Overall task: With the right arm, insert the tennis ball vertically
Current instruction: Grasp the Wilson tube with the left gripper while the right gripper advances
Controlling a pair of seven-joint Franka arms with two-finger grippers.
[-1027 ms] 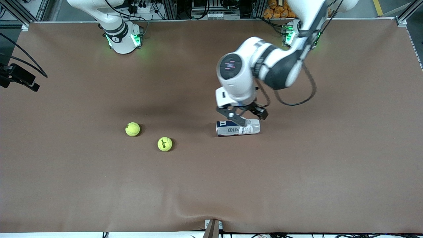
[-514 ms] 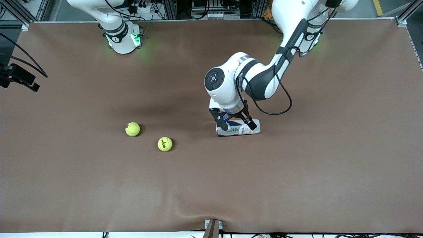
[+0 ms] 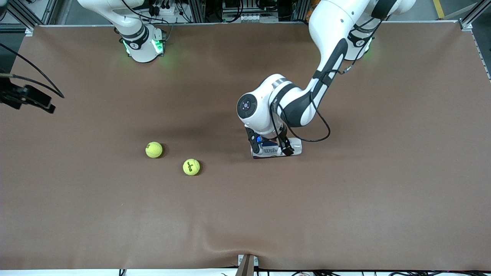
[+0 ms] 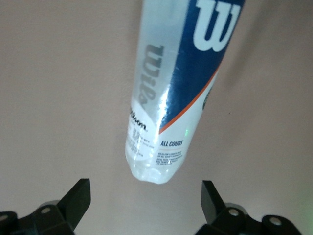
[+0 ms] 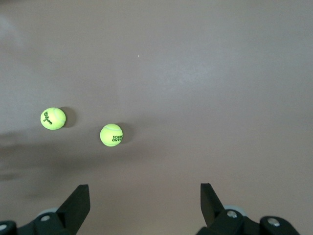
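A clear Wilson tennis ball can (image 3: 293, 147) with a blue and white label lies on its side on the brown table. My left gripper (image 3: 270, 149) is open and low over it, holding nothing. In the left wrist view the can (image 4: 171, 88) stretches away from the left gripper (image 4: 145, 196), and its clear end lies just short of the gap between the fingers. Two yellow tennis balls (image 3: 154, 149) (image 3: 191, 167) lie toward the right arm's end of the table. My right gripper (image 5: 144, 196) is open and empty, high above the table, with both balls (image 5: 53, 118) (image 5: 111, 135) in its view.
The brown mat (image 3: 345, 199) covers the whole table. The right gripper's black body (image 3: 28, 99) with its cables shows at the edge of the front view. A small clamp (image 3: 246, 264) sits at the table edge nearest the front camera.
The left arm has lowered its open gripper toward the can and turned its wrist. The right gripper has shifted slightly at the view's edge. Balls and can have not moved.
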